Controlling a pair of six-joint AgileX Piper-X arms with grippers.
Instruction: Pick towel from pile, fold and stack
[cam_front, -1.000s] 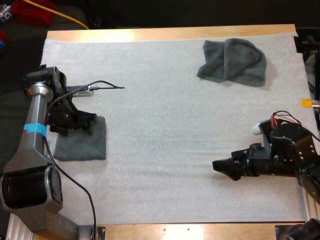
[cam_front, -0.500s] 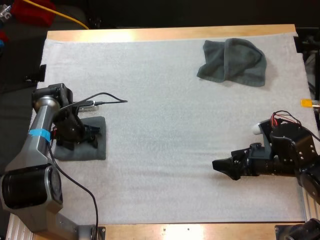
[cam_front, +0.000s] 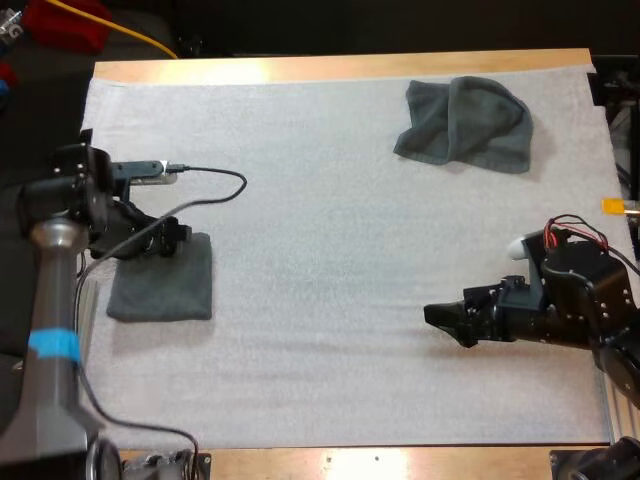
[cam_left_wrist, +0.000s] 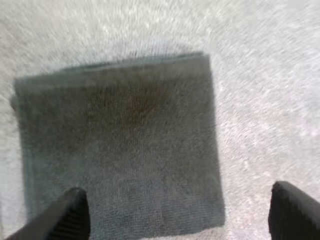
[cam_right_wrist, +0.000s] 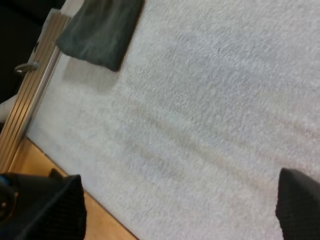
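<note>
Near the left edge of the white mat (cam_front: 330, 250) the folded towel (cam_front: 162, 280) lies flat and square. The left jaws are spread wide over its far edge, gripping nothing. The crumpled towel (cam_front: 465, 122) sits at the mat's far right, well apart from the right jaws, which stand open and empty over bare mat. A low sweep by the left arm could snag and skew the folded towel. A shallow pinch on the crumpled one might lift only a flap and spoil the fold.

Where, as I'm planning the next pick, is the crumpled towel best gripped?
Probably at the fold ridge down the middle of the crumpled towel, coming straight from above: it looks raised off the mat, whereas the edges lie flat.
</note>
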